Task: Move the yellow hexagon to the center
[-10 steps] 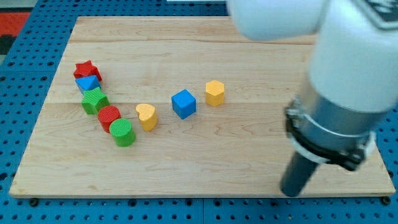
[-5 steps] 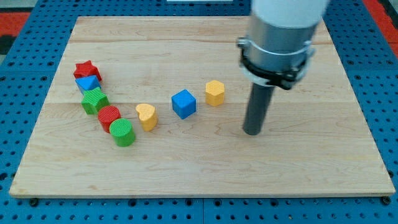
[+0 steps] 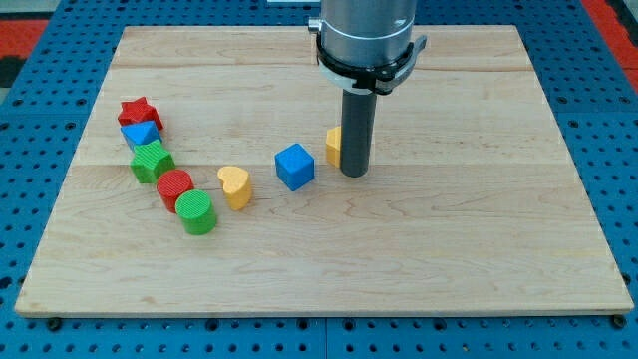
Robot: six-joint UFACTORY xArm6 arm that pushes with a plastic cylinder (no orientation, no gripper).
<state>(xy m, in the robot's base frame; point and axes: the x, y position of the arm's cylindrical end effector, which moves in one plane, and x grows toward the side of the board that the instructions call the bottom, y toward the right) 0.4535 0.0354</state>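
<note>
The yellow hexagon (image 3: 333,146) stands near the middle of the wooden board (image 3: 449,249), mostly hidden behind my rod. My tip (image 3: 354,174) rests on the board right against the hexagon's right side, at the view's right of it. The blue cube (image 3: 295,167) sits just left of the hexagon.
A yellow heart (image 3: 235,186) lies left of the blue cube. At the view's left a chain of blocks runs down: red star (image 3: 140,112), blue block (image 3: 141,134), green block (image 3: 152,162), red block (image 3: 174,188), green cylinder (image 3: 197,211).
My rod has swept from the view's bottom right up and leftward to the yellow hexagon's right side. The hexagon looks shifted slightly left; the other blocks have not moved.
</note>
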